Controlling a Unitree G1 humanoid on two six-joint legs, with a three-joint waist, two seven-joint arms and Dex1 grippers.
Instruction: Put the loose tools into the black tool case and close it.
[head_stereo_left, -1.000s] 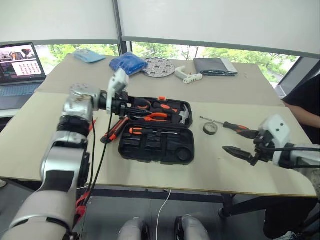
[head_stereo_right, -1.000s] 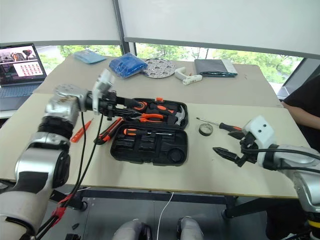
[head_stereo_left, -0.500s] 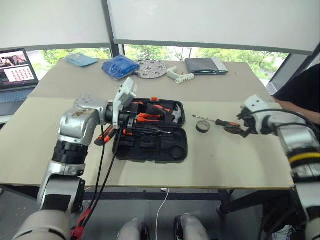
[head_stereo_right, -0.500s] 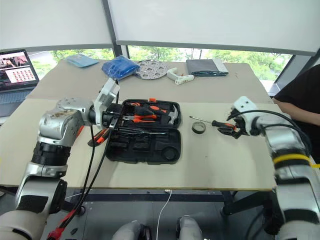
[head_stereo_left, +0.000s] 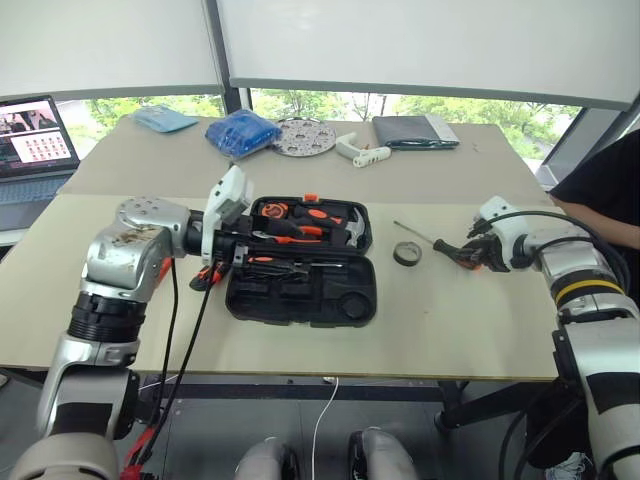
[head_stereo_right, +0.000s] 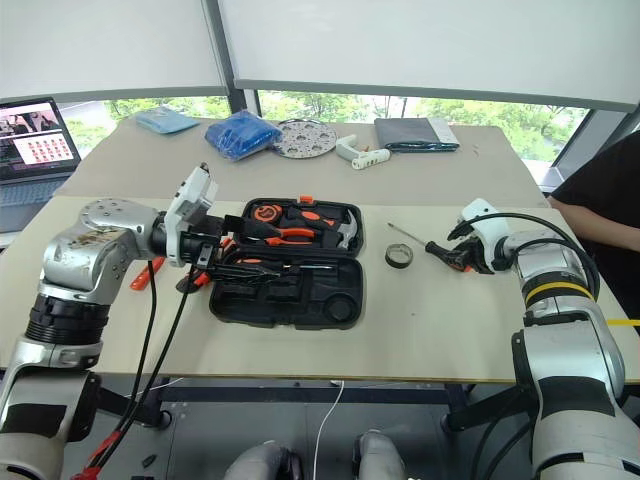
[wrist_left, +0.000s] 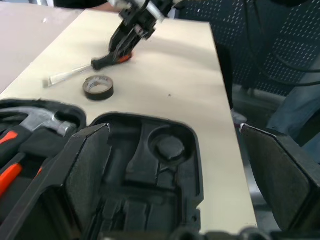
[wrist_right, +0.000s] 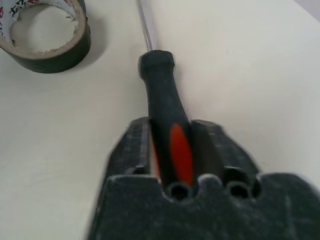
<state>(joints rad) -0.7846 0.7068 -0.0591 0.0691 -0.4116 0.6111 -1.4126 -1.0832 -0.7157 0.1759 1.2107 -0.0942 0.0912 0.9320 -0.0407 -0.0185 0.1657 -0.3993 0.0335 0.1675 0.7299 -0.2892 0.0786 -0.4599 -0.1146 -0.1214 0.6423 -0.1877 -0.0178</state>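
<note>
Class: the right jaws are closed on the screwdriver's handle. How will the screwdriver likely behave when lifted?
The screwdriver looks rigid, so it probably won't flex. Held at the handle end, the thin shaft may dip forward. Its rounded handle could twist or slip in the right gripper.

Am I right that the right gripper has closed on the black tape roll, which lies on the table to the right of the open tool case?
Not quite: the right gripper has closed on the screwdriver, as the right wrist view shows. The black tape roll lies untouched beside it on the table, right of the open tool case.
</note>
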